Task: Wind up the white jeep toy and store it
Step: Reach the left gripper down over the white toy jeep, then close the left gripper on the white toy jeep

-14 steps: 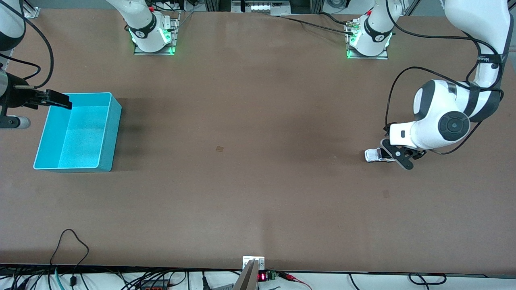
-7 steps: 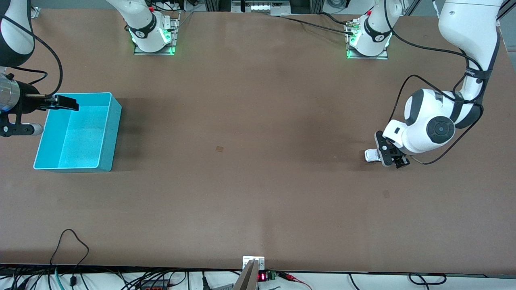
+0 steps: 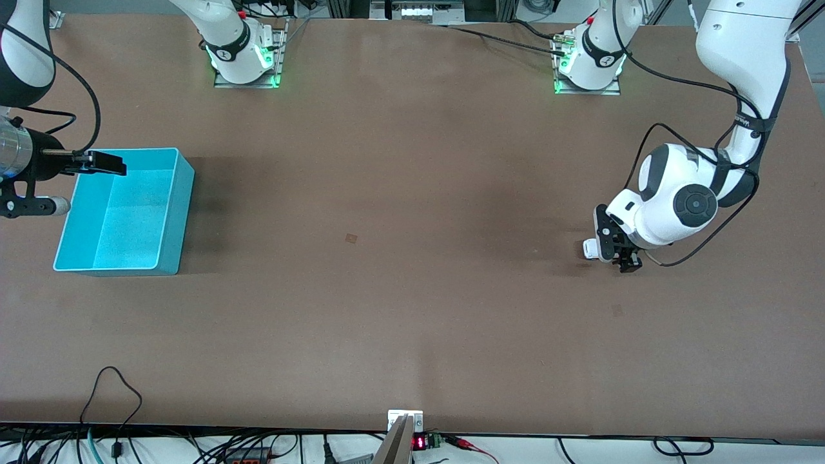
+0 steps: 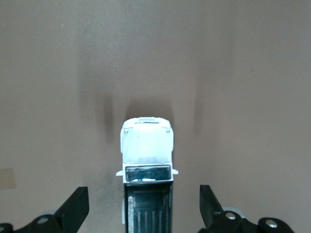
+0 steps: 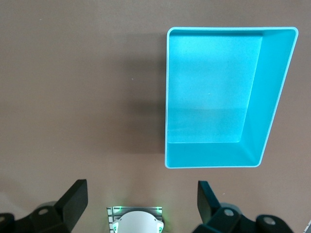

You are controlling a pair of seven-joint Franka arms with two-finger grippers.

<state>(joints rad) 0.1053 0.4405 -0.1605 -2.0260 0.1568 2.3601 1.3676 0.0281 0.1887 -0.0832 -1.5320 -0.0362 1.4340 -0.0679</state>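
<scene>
**Two arms, one small car: left gripper straddles the white jeep toy**

Two Franka arms work a brown bench (image 3: 412,193), each at its own end. Toward the left arm's end, roughly midway between the edge where the bases stand and the edge nearest the front camera, the white jeep toy (image 4: 146,145) sits on its wheels on the bare surface. From the front camera only its pale nose (image 3: 590,249) shows, poking out from under the arm's hand toward the middle of the bench. The left gripper (image 3: 617,248) is down low over the car's rear half, fingers (image 4: 75,208) spread wide, one on each side of the body with clear gaps between pads and car; in the left wrist view the black roof panel lies squarely between them and nothing is gripped.

At the right arm's end, a turquoise bin (image 3: 184,187) stands open-topped near that short edge, its long sides running from the base edge toward the front camera; nothing is visible inside it. The right gripper (image 3: 103,163) hangs over the bin's corner nearest the base edge and the short edge. Its fingers (image 5: 73,201) are also spread wide and hold nothing, as the right wrist view shows, with the bin (image 5: 277,97) seen whole below. This arm waits.

A small dark mark (image 3: 351,238) sits near the bench's centre.
</scene>
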